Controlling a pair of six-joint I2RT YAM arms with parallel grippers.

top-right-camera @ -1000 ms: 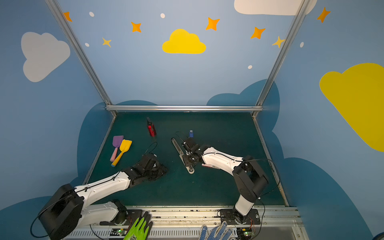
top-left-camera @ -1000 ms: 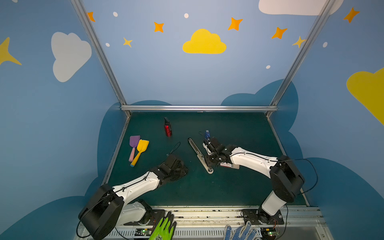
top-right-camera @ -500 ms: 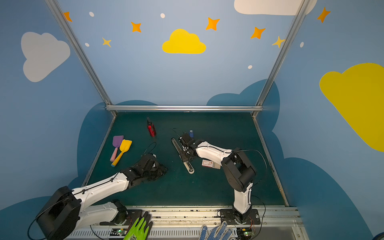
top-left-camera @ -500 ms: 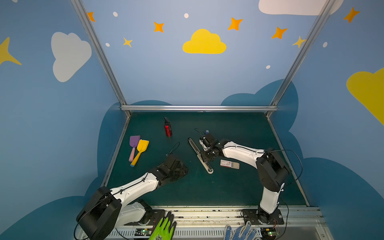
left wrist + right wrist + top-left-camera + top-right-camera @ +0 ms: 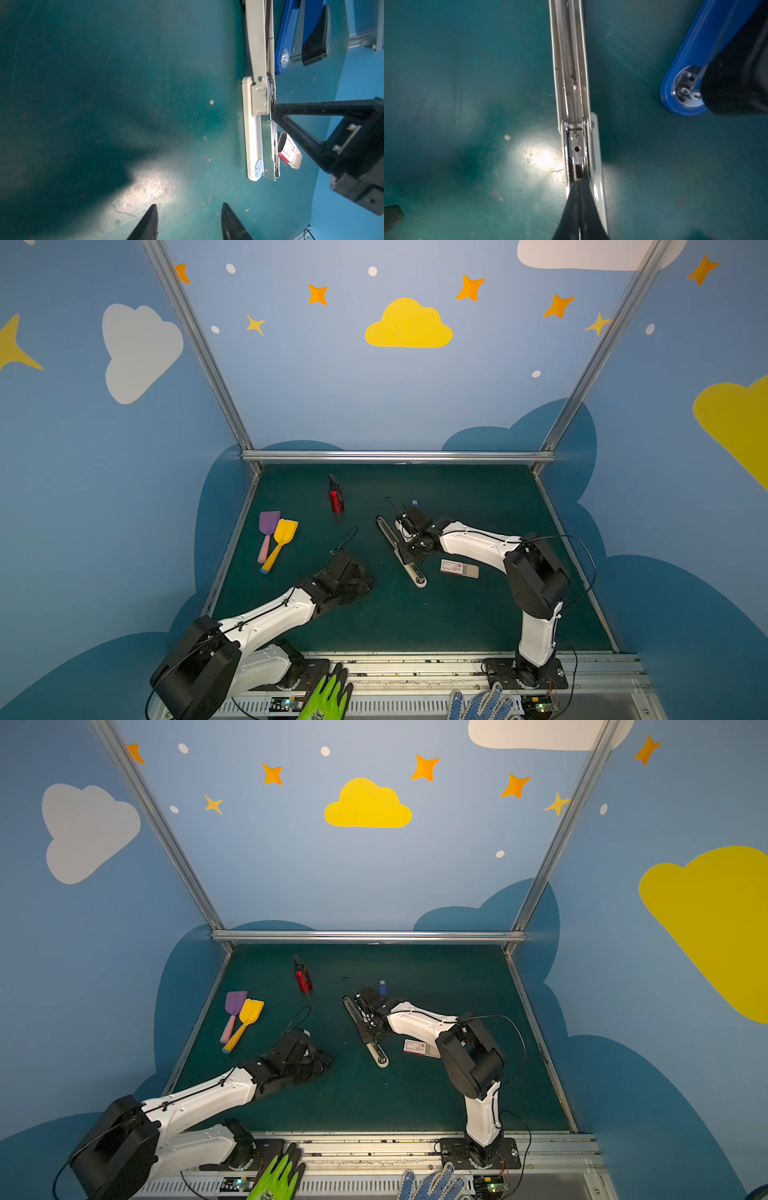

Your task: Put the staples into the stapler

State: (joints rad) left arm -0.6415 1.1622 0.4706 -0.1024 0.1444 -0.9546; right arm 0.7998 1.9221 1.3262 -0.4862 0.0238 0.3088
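Left wrist view shows the left gripper [image 5: 188, 221] low over the mat [image 5: 83, 104], fingers apart with nothing between them. The stapler [image 5: 254, 128] lies well ahead of it and off to its right. In both top views the stapler is folded open flat between the two grippers, its long axis running from far-left to near-right. The right gripper [image 5: 579, 184] has its fingers pressed together, tips down in the open magazine channel and in line with it. No strip shows between them, so I cannot tell if one is pinched. The staple box [image 5: 459, 568] lies just behind this gripper, beside its forearm, tray partly out and lying crosswise to the stapler. For any fetch, the right arm looks far nearer.
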